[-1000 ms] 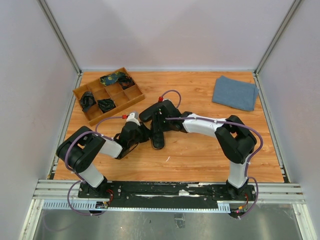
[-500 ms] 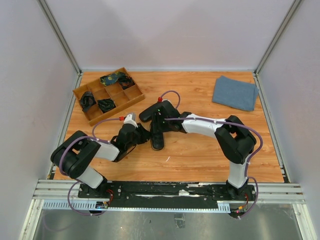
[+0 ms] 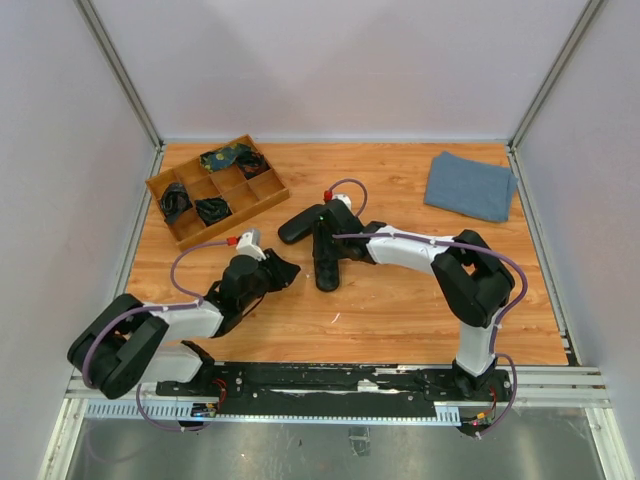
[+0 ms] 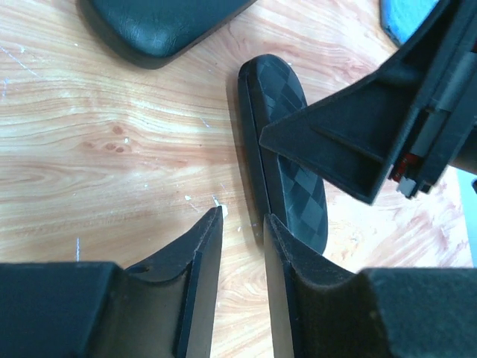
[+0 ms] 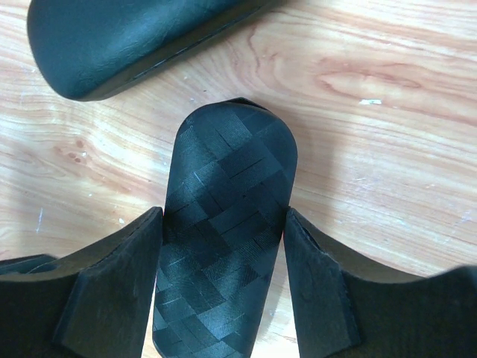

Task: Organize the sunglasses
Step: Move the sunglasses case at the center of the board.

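No sunglasses show in any view. A black case with a woven pattern (image 3: 327, 272) (image 5: 223, 186) lies on the wood mid-table. My right gripper (image 3: 327, 248) (image 5: 223, 216) is shut on it, one finger against each long side. A smooth black oval case (image 3: 298, 225) (image 5: 127, 37) (image 4: 164, 22) lies just beyond it on the left. My left gripper (image 3: 283, 270) (image 4: 242, 218) sits low, left of the woven case (image 4: 279, 97). It is open by a narrow gap with only bare wood between its fingers, and its tips stop just short of the case's side.
A wooden divided tray (image 3: 262, 195) holding dark bundled items stands at the back left. A folded blue cloth (image 3: 470, 185) lies at the back right. The right arm's finger (image 4: 350, 142) crosses the left wrist view over the woven case.
My left arm has drawn back toward the near left, off the woven case, and its jaws have parted a little. The right gripper has shifted the woven case slightly right.
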Motion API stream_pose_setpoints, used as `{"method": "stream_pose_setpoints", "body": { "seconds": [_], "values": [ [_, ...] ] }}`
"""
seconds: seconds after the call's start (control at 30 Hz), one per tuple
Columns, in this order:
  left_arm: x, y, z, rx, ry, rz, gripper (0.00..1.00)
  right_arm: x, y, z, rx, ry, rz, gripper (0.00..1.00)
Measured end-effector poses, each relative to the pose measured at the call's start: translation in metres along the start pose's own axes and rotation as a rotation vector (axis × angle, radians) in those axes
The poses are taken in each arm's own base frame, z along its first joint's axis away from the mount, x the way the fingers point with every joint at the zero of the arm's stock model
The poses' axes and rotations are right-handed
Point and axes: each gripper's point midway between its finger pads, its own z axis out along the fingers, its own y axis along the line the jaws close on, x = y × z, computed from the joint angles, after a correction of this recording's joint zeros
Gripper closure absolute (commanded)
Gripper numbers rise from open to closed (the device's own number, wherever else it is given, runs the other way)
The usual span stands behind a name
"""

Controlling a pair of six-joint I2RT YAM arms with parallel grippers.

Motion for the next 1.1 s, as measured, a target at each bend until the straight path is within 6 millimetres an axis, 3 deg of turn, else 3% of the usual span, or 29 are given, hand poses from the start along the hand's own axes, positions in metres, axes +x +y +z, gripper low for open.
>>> {"method": "stream_pose_setpoints", "body": {
  "seconds": [0.17, 0.37, 0.43, 0.53, 0.6, 0.63, 0.83, 0.97, 1.1],
  "values": [
    [-0.008, -0.002, -0.015, 0.013, -0.040, -0.003, 0.65, -0.008, -0.020, 0.000, 0.040, -0.010, 0.010, 0.63],
    [-0.007, 0.005, -0.035, 0.010, -0.058, -0.006, 0.61, -0.026, -0.059, 0.002, 0.115, -0.027, 0.031, 0.62],
    [-0.005, 0.008, -0.040, 0.008, -0.062, -0.007, 0.51, -0.031, -0.070, 0.001, 0.136, -0.028, 0.031, 0.61],
    [-0.004, 0.012, -0.047, 0.006, -0.069, -0.007, 0.27, -0.039, -0.082, 0.001, 0.157, -0.030, 0.027, 0.56],
    [-0.004, 0.014, -0.051, 0.002, -0.076, -0.007, 0.05, -0.046, -0.088, 0.003, 0.167, -0.036, 0.027, 0.45],
    [-0.005, 0.014, -0.053, 0.002, -0.080, -0.010, 0.01, -0.047, -0.090, 0.003, 0.169, -0.038, 0.025, 0.36],
    [-0.008, 0.018, -0.061, -0.013, -0.096, -0.007, 0.01, -0.049, -0.091, 0.003, 0.164, -0.038, 0.015, 0.04],
    [-0.008, 0.020, -0.066, -0.022, -0.096, -0.005, 0.00, -0.054, -0.089, -0.003, 0.143, -0.051, 0.016, 0.02],
    [-0.009, 0.020, -0.071, -0.022, -0.101, -0.005, 0.00, -0.060, -0.094, -0.030, 0.130, -0.097, 0.032, 0.02]
  ]
}}
